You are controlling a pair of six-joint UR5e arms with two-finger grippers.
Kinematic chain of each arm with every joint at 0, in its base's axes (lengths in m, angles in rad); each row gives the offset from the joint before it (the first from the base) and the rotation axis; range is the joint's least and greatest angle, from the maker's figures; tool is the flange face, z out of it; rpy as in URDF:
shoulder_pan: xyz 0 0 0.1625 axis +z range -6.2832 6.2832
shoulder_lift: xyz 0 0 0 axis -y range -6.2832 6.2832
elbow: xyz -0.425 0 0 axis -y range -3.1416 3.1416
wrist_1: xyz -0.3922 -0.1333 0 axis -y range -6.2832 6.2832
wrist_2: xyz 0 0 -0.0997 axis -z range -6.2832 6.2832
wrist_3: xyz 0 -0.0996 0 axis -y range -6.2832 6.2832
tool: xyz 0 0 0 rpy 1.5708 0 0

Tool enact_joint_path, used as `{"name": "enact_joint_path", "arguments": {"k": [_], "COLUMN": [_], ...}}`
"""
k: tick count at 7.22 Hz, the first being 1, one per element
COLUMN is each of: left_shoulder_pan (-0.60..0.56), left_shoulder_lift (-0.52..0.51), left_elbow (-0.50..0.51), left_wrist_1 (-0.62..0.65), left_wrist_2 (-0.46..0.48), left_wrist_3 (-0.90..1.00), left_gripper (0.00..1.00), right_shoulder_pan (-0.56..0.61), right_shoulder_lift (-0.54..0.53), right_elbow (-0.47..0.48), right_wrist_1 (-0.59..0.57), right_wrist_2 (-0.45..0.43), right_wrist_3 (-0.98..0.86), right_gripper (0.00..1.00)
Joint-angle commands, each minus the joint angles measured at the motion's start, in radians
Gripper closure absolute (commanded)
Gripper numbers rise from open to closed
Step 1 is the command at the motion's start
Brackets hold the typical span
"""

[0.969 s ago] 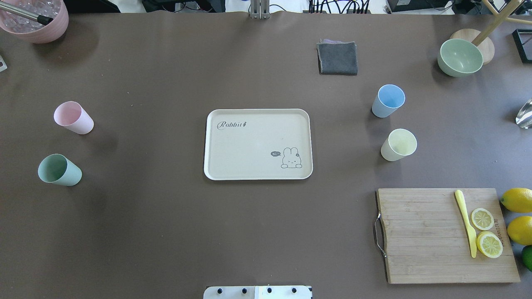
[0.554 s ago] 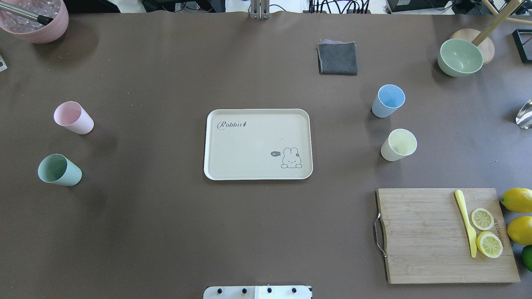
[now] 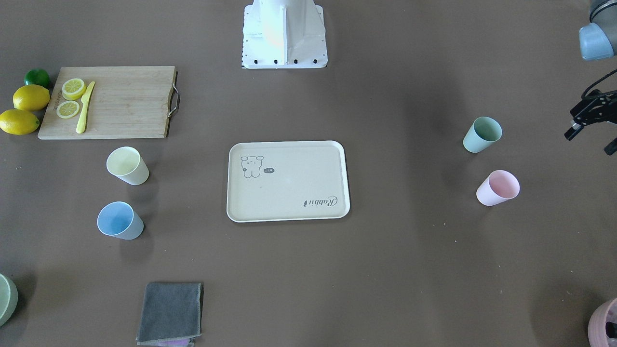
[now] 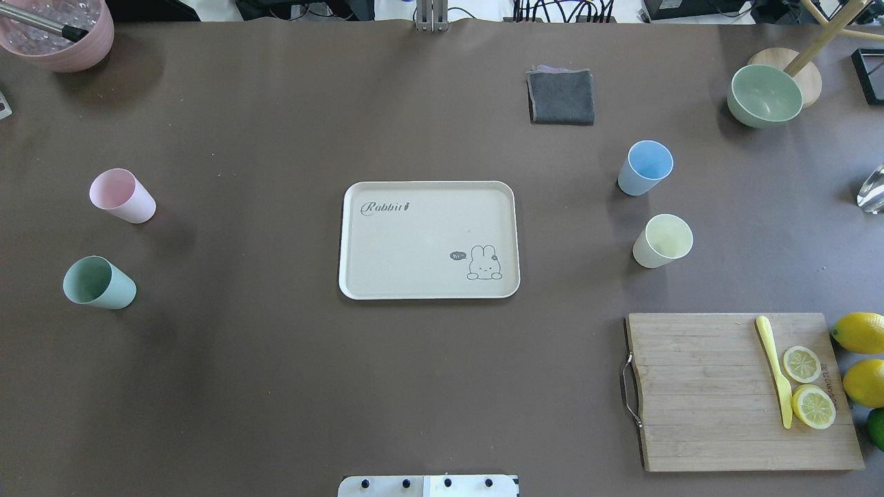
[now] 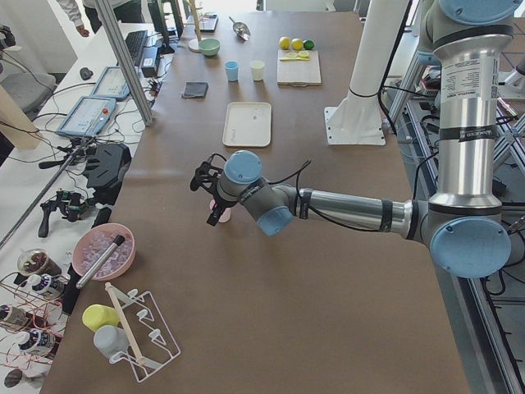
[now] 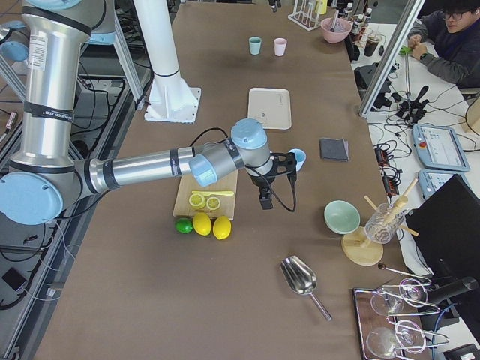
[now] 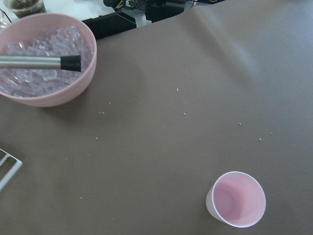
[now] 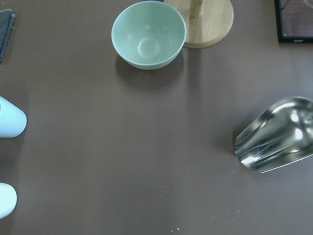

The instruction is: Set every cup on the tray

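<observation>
Well, since a second ago we see nothing on the desk (image 4: 276,386) shifted. Nearest, the mint cup (image 4: 98,282) on the left and the pale yellow cup (image 4: 662,240) on the right stand upright, mouths up. Just beyond them the pink cup (image 4: 121,195) and the blue cup (image 4: 645,168) stand likewise, all well apart from the tray (image 4: 352,241). It lies centred, long axis left to right, "Rabbit" script at its far left corner. Farthest, the mauve pot (image 4: 93,50) holds ice (image 4: 62,10). The left tool (image 3: 590,144) hangs spread outside the left cups. The right tool (image 6: 276,181) hovers near the blue cup, and it is open and empty.
</observation>
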Motion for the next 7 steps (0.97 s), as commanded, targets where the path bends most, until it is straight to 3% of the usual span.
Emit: {"name": "enact_joint_path", "arguments": {"k": [1, 2, 4, 6, 7], "left_shoulder_pan": [0.095, 0.206, 0.356, 0.389, 0.396], "left_shoulder_lift": [0.130, 0.170, 0.163, 0.145, 0.146], "left_elbow": [-0.027, -0.071, -0.073, -0.064, -0.064], "left_wrist_1": [-0.120, -0.120, -0.114, -0.094, -0.091], "left_wrist_2": [0.055, 0.171, 0.276, 0.307, 0.309], "left_wrist_3": [-0.143, -0.222, -0.324, -0.331, -0.320], "left_gripper": [0.03, 0.03, 0.05, 0.12, 0.13], "right_shoulder_pan": [-0.236, -0.310, -0.338, -0.352, -0.359], "right_shoulder_lift": [0.037, 0.058, 0.065, 0.150, 0.155], "right_elbow": [0.053, 0.053, 0.053, 0.053, 0.050], "right_wrist_1": [0.028, 0.021, -0.007, -0.165, -0.168], "right_wrist_2": [-0.130, -0.195, -0.206, -0.221, -0.220], "right_wrist_3": [0.321, 0.372, 0.372, 0.357, 0.357], "right_gripper": [0.01, 0.02, 0.02, 0.04, 0.03]}}
